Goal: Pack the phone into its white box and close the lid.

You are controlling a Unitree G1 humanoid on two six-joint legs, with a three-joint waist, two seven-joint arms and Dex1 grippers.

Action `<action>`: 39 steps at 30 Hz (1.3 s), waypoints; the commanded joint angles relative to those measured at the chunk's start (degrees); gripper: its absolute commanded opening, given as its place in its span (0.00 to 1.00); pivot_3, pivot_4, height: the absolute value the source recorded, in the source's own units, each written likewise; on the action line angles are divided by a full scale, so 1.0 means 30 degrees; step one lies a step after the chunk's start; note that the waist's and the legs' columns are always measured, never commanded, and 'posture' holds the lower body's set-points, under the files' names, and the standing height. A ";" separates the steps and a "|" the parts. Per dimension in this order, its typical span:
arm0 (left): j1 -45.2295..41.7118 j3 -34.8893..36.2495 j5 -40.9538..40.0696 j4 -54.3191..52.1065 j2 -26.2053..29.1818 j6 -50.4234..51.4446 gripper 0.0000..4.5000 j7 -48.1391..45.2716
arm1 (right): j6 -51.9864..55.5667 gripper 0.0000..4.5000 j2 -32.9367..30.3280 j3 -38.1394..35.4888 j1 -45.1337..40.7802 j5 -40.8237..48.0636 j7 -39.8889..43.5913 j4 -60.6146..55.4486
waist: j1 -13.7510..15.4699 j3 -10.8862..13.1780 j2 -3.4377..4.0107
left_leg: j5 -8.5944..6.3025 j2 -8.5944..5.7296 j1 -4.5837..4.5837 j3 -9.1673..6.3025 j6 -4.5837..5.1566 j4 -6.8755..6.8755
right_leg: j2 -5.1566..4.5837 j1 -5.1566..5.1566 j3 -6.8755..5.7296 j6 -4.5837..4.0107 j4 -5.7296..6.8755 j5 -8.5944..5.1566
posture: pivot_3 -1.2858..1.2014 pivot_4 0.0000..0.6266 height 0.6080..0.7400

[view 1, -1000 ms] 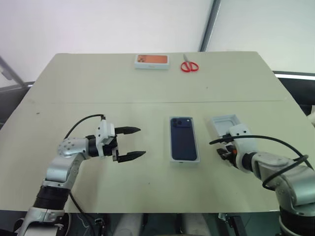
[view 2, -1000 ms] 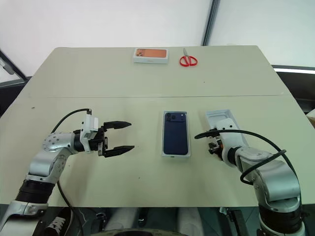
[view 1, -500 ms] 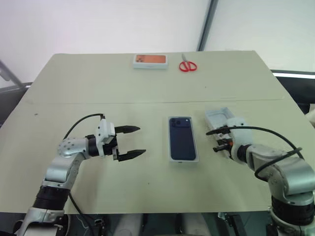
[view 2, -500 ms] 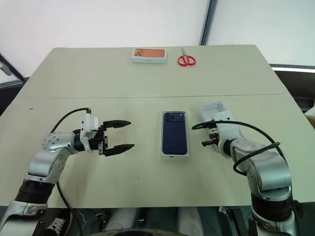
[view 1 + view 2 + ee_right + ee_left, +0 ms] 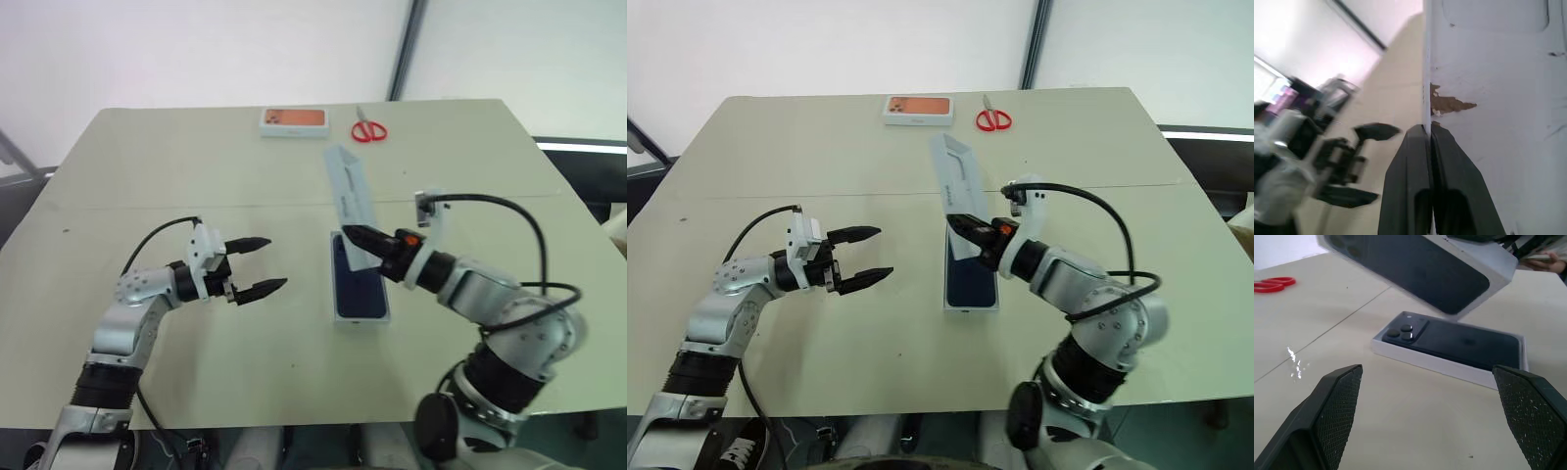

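A: So, where is your phone (image 5: 359, 277)?

B: It lies in the white box (image 5: 361, 315) mid-table, camera end away from you.

A: And your 2 grippers?

B: Your right gripper (image 5: 355, 236) is pinched tight on one wall of the lid (image 5: 347, 188), holding it tilted above the box. Your left gripper (image 5: 265, 263) hovers beside the box, fingers spread wide and empty.

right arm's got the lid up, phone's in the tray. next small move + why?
Probably level the lid and line it up over the white box. The right gripper pinches one lid wall; the lid hangs tilted above the box's far end, and the phone already lies flat inside.
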 commanded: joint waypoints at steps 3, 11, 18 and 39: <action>0.0177 0.0700 -0.0438 -0.1103 0.0234 0.0370 1.00 0.0345 | 0.0128 0.01 0.1724 -0.2028 -0.0704 0.5715 -0.3709 0.2504 | 0.0026 0.0001 0.0002 | -0.0001 -0.0005 -0.0001 -0.0001 0.0000 -0.0003 | -0.0015 -0.0031 0.0000 0.0000 -0.0004 -0.0001 | 0.52 0.24 1.00; 0.0516 0.1233 -0.1096 -0.2124 0.0079 0.1183 1.00 0.1369 | -0.1094 0.01 0.1795 -0.0140 0.1221 1.3421 -1.0227 0.4141 | -0.0110 0.0024 0.0044 | 0.0000 0.0005 -0.0005 0.0029 0.0000 -0.0029 | -0.0034 -0.0043 0.0031 -0.0004 0.0019 -0.0004 | 0.52 0.24 1.00; 0.0632 0.1025 -0.1124 -0.2303 -0.0096 0.1489 1.00 0.1600 | -0.7647 0.01 -0.1768 0.5485 0.3716 2.2085 -1.6094 0.4528 | -0.0104 0.0029 0.0050 | 0.0002 0.0002 -0.0004 0.0039 0.0004 -0.0018 | -0.0027 -0.0035 0.0038 -0.0002 0.0022 -0.0006 | 0.52 0.24 1.00; 0.1391 -0.0212 -0.0830 -0.2883 -0.1257 0.2282 0.02 0.1786 | -1.3705 0.00 -0.5447 1.0444 0.5754 2.3443 -1.5863 0.4987 | -0.0052 0.0030 0.0047 | 0.0000 0.0020 -0.0002 0.0031 0.0012 -0.0009 | 0.0027 -0.0005 0.0040 -0.0004 -0.0012 -0.0008 | 0.52 0.24 1.00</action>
